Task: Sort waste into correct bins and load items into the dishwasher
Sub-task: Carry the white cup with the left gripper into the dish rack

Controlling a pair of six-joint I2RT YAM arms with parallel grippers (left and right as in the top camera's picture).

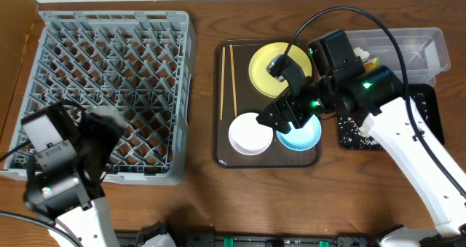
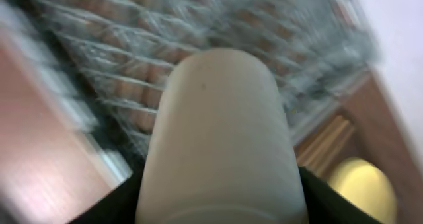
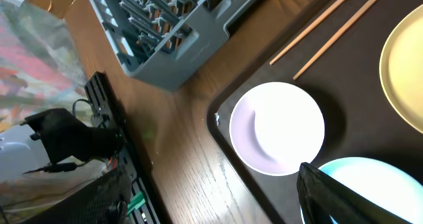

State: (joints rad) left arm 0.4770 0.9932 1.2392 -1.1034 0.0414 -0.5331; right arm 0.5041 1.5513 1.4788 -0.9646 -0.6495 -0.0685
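Note:
My left gripper (image 1: 98,130) is shut on a white cup (image 2: 221,131) and holds it over the near part of the grey dish rack (image 1: 109,28). My right gripper (image 1: 287,114) hovers over the left rim of the light blue bowl (image 1: 307,135). Both of its fingers (image 3: 330,194) show, one at that rim, and it holds nothing. The white bowl (image 1: 250,132), the yellow plate (image 1: 273,68) and two chopsticks (image 1: 228,79) lie on the brown serving tray (image 1: 226,156). The blue bowl (image 3: 380,181) and the white bowl (image 3: 277,128) sit side by side.
The clear tub (image 1: 408,39) stands at the back right, with something yellowish (image 1: 368,57) inside. The black tray (image 1: 426,105) lies in front of it and holds pale scraps (image 1: 354,130). The rack (image 3: 165,26) is left of the serving tray. Dark equipment lines the table's front edge.

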